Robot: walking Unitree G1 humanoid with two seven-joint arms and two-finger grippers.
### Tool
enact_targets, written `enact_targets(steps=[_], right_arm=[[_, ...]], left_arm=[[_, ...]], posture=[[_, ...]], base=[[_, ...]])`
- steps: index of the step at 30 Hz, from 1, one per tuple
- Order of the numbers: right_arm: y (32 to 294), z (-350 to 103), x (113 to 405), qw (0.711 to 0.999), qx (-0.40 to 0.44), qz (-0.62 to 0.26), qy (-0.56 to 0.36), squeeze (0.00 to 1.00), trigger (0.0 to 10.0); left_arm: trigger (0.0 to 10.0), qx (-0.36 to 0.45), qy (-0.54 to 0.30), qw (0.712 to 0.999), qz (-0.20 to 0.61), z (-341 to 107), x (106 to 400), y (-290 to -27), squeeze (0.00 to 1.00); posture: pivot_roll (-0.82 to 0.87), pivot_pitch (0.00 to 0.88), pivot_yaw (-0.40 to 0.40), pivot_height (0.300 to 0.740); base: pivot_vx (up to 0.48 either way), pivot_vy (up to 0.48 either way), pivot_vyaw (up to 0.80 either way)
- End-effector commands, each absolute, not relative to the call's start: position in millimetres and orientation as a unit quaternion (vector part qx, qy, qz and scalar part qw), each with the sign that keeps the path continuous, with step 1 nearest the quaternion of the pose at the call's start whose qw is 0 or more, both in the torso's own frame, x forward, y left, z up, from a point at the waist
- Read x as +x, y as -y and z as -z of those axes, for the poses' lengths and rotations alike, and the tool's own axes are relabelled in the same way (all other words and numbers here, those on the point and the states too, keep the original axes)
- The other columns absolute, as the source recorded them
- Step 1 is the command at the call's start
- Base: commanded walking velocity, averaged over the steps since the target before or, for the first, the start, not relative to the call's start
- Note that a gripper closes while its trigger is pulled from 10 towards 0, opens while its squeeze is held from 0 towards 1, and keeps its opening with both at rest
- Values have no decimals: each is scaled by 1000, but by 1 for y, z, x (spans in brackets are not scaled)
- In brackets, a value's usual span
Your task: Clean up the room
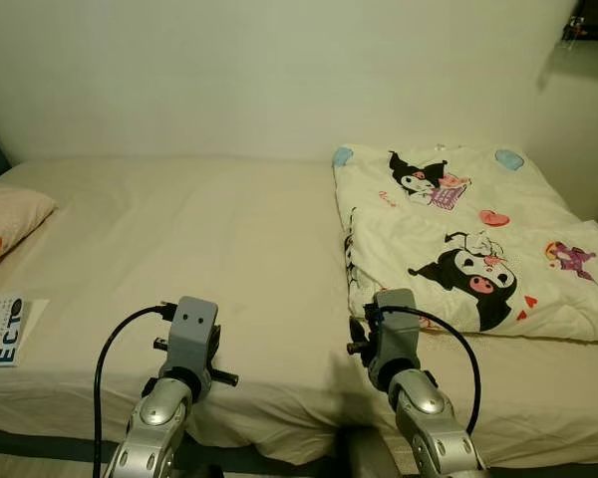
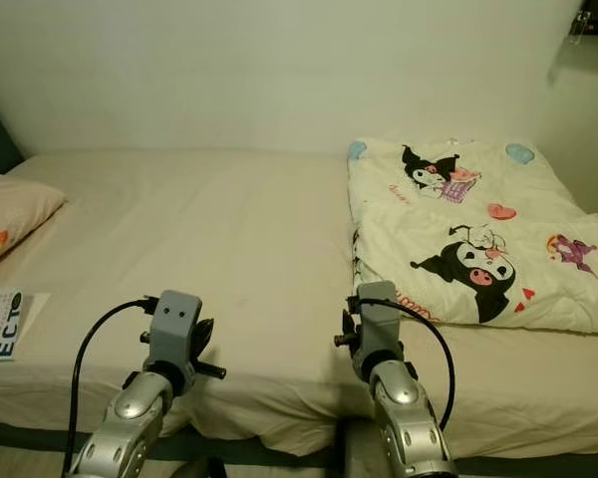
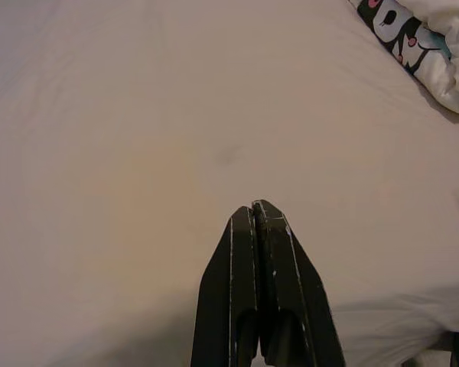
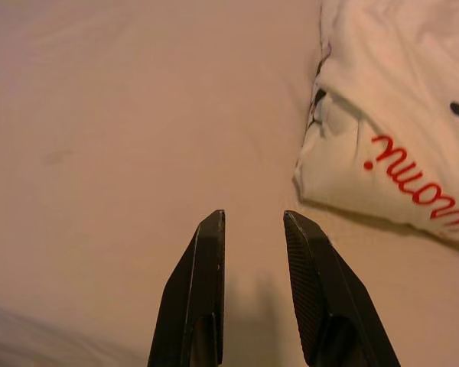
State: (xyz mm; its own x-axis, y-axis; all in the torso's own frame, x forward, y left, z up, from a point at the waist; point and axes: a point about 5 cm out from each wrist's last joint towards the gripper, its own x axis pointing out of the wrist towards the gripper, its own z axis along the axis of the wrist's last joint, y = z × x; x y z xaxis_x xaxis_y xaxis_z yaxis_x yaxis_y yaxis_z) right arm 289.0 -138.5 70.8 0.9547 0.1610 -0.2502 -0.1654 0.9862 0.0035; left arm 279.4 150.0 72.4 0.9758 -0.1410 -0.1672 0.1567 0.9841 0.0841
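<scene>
Quilt (image 1: 458, 239): folded, cartoon print, lying on the robot's right half of the bed (image 1: 209, 239), back edge near the wall.
Handling: looks soft and light but bulky; would sag and unfold if lifted by one point. No fragility.
Hold: best guess is the near folded corner (image 4: 317, 172), where the layers stack thick enough to pinch; both claws on the near edge would keep it from spilling open.
Right claw (image 4: 252, 225): fingers spread, empty, over bare sheet at the bed's front edge. The quilt corner lies just ahead and to its right, near but not touching.
Left claw (image 3: 254, 218): fingers pressed together, empty, over bare sheet; quilt well apart, off to its right.
Other clutter: pillow (image 1: 5, 224) and a booklet (image 1: 0, 331) at the bed's left end.
Stage: judged as approach, nothing gripped yet.
</scene>
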Motion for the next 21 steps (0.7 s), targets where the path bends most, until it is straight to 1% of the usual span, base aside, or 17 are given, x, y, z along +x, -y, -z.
enact_targets(steps=[1, 16, 17, 18, 21], right_arm=[[137, -73, 288, 989, -6, -84, -125, 0, 10000], [138, -73, 287, 989, -7, -79, -126, 0, 10000], [138, -76, 289, 989, -4, -78, -122, 0, 10000], [137, -83, 298, 990, -15, -73, -120, 0, 10000], [137, -85, 301, 990, -19, -72, -120, 0, 10000]], left_arm=[[10000, 58, -87, 991, 78, -71, 277, -152, 0], [10000, 59, -90, 991, 84, -71, 276, -151, 0], [10000, 60, -91, 990, 85, -71, 276, -151, 0], [10000, 62, -91, 990, 84, -70, 277, -152, 0], [10000, 62, -91, 990, 84, -70, 277, -153, 0]], posture=[[-77, 81, 16, 589], [-79, 93, 22, 589], [-79, 93, 22, 589], [-80, 99, 22, 589], [-80, 99, 22, 589]], base=[[0, 0, 0], [0, 0, 0], [0, 0, 0], [0, 0, 0], [0, 0, 0]])
